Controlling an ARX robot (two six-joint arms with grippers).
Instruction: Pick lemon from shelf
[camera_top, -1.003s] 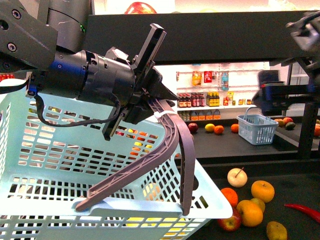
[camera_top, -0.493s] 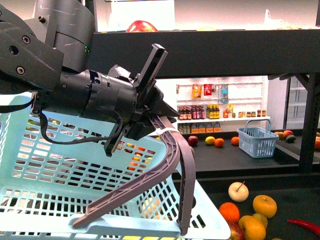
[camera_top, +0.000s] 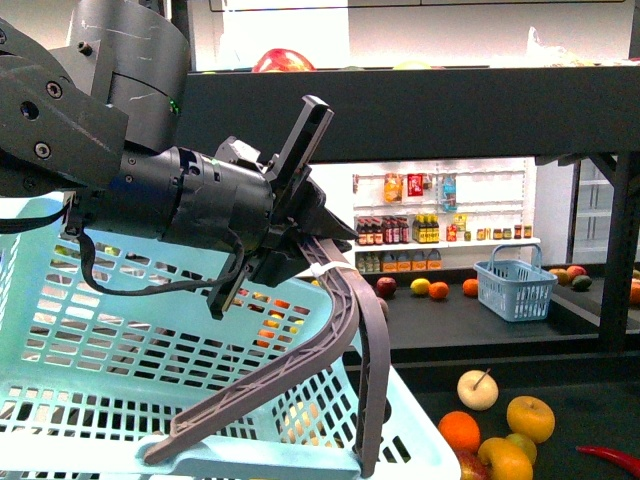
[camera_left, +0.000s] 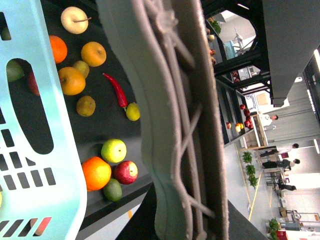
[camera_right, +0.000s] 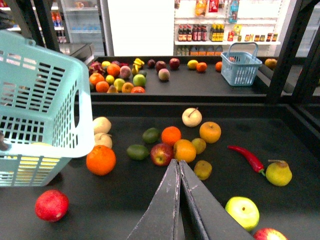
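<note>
Nearest me, the left gripper has its jaws clamped on the grey handle of a pale blue basket, which hangs tilted over the left end of the shelf.

Beside it the right gripper hovers low over the front of the same black tier. Its jaws are pressed together with nothing between them, and they aim at a loose cluster of fruit.

The lemon, as I take the small yellow pointed one to be, lies on the tier off to the right. It is just beside the end of a red chili and apart from the jaws. Nothing touches it.

So the pick looks barely begun. The basket is up and ready, but the lemon has not been reached. What is left, I judge, is to part the jaws, swing right past the chili, close on the lemon and lift it clear.

Farther back a second tier carries more fruit and a small blue basket. Behind that stands white shelving lined with bottles.
</note>
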